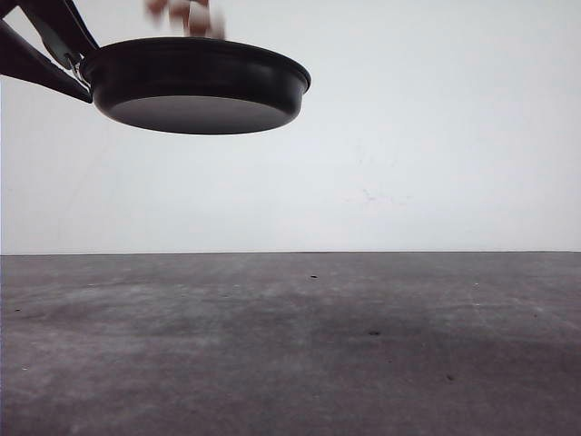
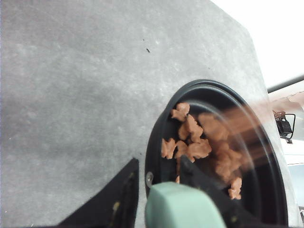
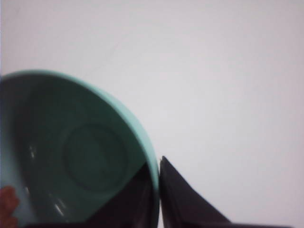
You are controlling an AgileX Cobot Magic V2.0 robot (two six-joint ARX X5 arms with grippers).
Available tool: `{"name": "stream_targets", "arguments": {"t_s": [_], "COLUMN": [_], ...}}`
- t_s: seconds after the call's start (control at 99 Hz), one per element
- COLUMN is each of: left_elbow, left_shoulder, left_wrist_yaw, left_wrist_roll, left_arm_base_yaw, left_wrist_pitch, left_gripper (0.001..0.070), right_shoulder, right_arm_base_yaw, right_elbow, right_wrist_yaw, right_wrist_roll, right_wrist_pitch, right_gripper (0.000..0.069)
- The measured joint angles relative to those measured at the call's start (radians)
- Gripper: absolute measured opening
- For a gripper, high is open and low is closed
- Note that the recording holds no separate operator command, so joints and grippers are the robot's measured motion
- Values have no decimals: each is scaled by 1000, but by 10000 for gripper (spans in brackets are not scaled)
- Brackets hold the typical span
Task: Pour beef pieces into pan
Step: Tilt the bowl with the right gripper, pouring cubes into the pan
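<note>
Beef pieces [image 2: 190,142] lie in a loose heap inside the black pan [image 2: 266,190], with more of them blurred in mid-air as they drop into it. From the front, the pan [image 1: 195,86] hangs high above the grey desk [image 1: 290,345], and a few blurred pieces [image 1: 186,16] show just over its rim. The left gripper [image 2: 159,187] holds the pan by its mint-green handle [image 2: 183,209], one dark finger [image 2: 109,202] on each side of it. The right gripper [image 3: 159,190] is clamped on the rim of a teal bowl [image 3: 80,152], which is tipped; one piece [image 3: 7,204] sits at its lower edge.
</note>
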Motion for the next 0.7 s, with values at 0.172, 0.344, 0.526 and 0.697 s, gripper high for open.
{"name": "stream_targets", "arguments": {"t_s": [0.172, 0.344, 0.526, 0.697], "left_elbow": [0, 0, 0, 2], "left_shoulder": [0, 0, 0, 0], "left_wrist_yaw": [0, -2, -4, -15], "left_wrist_roll": [0, 0, 11, 16], "left_arm_base_yaw": [13, 27, 27, 27], "left_wrist_pitch": [-2, -2, -3, -5], "left_gripper": [126, 125, 125, 124], "right_shoulder": [0, 0, -24, -97], "right_arm_base_yaw": [0, -3, -68, -198], "right_elbow": [0, 0, 0, -1], "right_wrist_yaw": [-9, 19, 8, -186], "right_wrist_roll": [-30, 5, 344, 821], "right_wrist_pitch": [54, 45, -224, -494], "right_gripper": [10, 11, 13, 13]}}
